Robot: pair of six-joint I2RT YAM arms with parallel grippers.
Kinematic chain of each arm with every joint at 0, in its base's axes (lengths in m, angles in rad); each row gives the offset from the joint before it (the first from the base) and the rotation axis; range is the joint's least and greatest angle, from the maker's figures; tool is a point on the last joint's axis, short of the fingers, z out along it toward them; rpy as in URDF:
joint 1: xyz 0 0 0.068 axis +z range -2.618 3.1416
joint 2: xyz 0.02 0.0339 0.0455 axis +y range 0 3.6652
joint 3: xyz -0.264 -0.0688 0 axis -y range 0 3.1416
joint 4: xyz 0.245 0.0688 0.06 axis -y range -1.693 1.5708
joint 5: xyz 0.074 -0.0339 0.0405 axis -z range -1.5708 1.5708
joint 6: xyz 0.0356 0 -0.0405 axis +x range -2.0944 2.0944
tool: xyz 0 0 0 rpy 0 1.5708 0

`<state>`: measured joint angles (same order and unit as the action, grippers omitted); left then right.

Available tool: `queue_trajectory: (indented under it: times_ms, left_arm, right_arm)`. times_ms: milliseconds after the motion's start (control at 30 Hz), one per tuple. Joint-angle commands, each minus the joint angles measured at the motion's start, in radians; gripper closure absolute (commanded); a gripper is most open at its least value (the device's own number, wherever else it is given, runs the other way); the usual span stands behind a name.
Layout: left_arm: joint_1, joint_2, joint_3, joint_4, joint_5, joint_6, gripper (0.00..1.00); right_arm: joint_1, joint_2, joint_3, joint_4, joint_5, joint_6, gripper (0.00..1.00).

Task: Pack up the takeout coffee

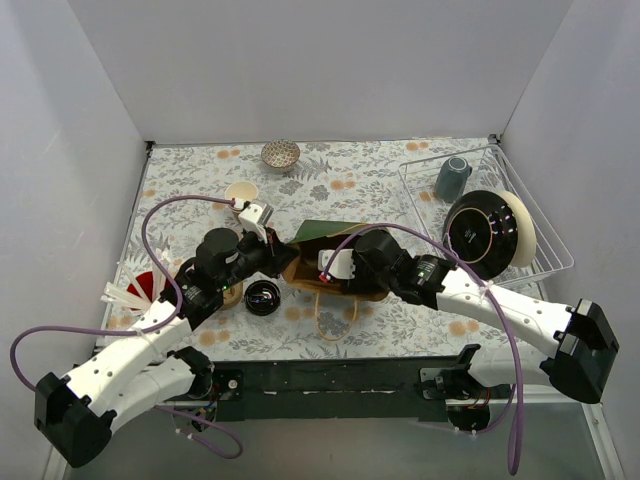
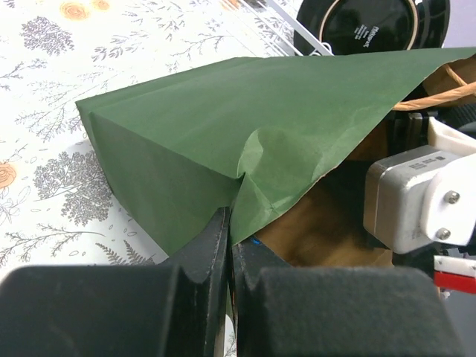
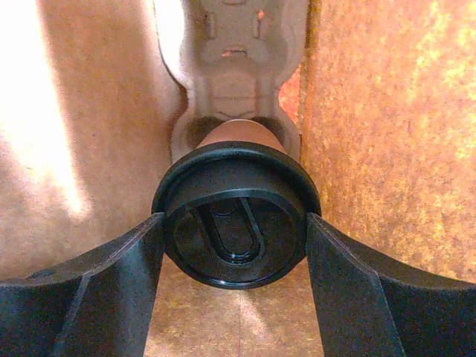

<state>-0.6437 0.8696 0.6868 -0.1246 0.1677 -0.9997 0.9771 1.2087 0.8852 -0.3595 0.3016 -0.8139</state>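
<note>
Step in hand: insertion. The takeout coffee (image 3: 236,223) is already inside the green paper bag (image 2: 223,141), carried in by the right arm; release not yet made, by my reading.

Left end effector (image 2: 228,245): fingers together, pinching the edge of the bag's green wall, bottom centre of the left wrist view. It appears to be holding the mouth open.

Right end effector (image 3: 236,256): fingers spread wide, one on each side of the cup's black sip lid. They lie against or just beside the lid rim; a firm clamp cannot be confirmed from the right wrist view.

Takeout coffee, location: centre of the right wrist view, lid facing the camera, tan cup body behind it, brown bag interior on both sides. In front of the cup stands a moulded pulp cup carrier (image 3: 234,67), upper centre of the frame; whether the cup is seated in it I cannot tell.

Bag: lying on its side on the tabletop (image 1: 400,320), centre of the top view, mouth toward the right arm.

Other containers: wire rack (image 1: 545,255), upper right of the top view, holds a grey-blue mug (image 1: 452,178) and a black plate (image 1: 482,228).

Next move, judgement: settle the cup, spread the right fingers clear, back out straight along the bag's axis. Left pinch should stay on meanwhile.

Risk: the lid catching a finger on withdrawal and tipping the cup.
</note>
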Motion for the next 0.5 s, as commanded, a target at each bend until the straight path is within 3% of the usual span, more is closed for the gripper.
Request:
queue_trajectory:
  times_ms: [0,467]
  left_arm:
    - [-0.002,-0.035,-0.032,0.034,0.024,0.006,1.00]
    - [-0.004,-0.064,-0.020,0.003,0.056,-0.001,1.00]
  right_arm:
    - [-0.006,-0.005,-0.018,0.060,0.025,-0.060,0.61]
    - [-0.014,0.064,-0.025,0.195,0.090,-0.136,0.62]
